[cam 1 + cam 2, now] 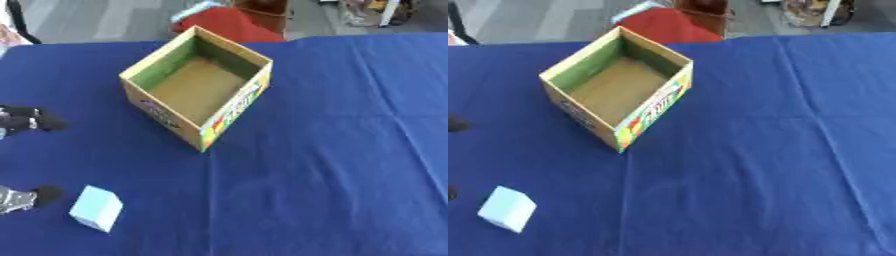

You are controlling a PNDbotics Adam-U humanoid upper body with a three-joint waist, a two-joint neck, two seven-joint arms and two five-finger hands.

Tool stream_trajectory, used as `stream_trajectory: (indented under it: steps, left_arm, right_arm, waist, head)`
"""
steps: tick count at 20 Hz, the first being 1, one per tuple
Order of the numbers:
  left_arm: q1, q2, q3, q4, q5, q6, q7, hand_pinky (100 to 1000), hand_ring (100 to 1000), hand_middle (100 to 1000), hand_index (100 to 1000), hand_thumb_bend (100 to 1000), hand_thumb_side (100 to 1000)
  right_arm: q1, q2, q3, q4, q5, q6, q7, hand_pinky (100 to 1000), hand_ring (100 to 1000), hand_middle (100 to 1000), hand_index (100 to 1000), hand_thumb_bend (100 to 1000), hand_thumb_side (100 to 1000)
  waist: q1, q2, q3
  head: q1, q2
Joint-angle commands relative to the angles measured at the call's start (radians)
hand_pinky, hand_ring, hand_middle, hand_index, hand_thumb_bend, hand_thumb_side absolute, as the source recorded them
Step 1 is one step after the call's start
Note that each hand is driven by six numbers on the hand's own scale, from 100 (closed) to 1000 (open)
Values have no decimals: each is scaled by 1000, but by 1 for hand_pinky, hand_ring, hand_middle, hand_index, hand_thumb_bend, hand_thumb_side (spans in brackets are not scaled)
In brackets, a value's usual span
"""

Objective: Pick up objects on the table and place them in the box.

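Box: your open cardboard box (198,89) sits upright on the counter, turned corner-on toward you, top flaps gone, plain brown floor showing inside.
Box walls: green lining on the inner far-left wall, tan cardboard rim all round.
Box print: the near-right outer wall carries a bright band of red, yellow and green print with large lettering, but you can't read a word of it; the near-left wall has a darker purple mark, also unreadable.
Block: the pale blue cube-shaped block (96,208) stands on the counter near your lower left, well apart from the box, tilted corner toward you. Smooth, matte faces, no marking to be seen.
Counter: covered in a deep blue cloth (350,150), smooth with a few soft creases, and it lies a little askew in both views.
Left hand: your black-and-silver left hand (17,199) peeks in at the left edge, one dark fingertip just beside the block, not touching as far as you can see. A second dark part shows higher up the same edge. The fingers are spread wide.
Right hand: shows in neither view.
Beyond the counter: a red rounded shape (229,24) sits past the far edge, behind the box.
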Motion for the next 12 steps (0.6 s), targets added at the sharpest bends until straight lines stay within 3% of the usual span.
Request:
stream_trajectory:
  steps: [1,6,12]
  left_arm:
    - [-25,47,-16,-14,-1,14,-72,803,797,768,886,667,630]
    - [-51,48,-34,-14,-24,32,-163,851,851,821,911,763,572]
    - [-73,50,-56,-14,-20,59,-219,860,864,842,933,700,503]
  right_arm:
    - [-11,-20,0,-20,-8,-3,5,687,711,840,789,100,1000]
    - [-11,-19,0,-20,-11,-5,2,687,709,839,789,100,1000]
    - [-11,-18,0,-20,-13,-7,-1,687,709,839,789,100,1000]
  waist:
    - [2,-14,-3]
    - [3,-13,-7]
    - [6,-13,-13]
  head:
    - [-1,2]
    - [-8,2]
    - [-6,1]
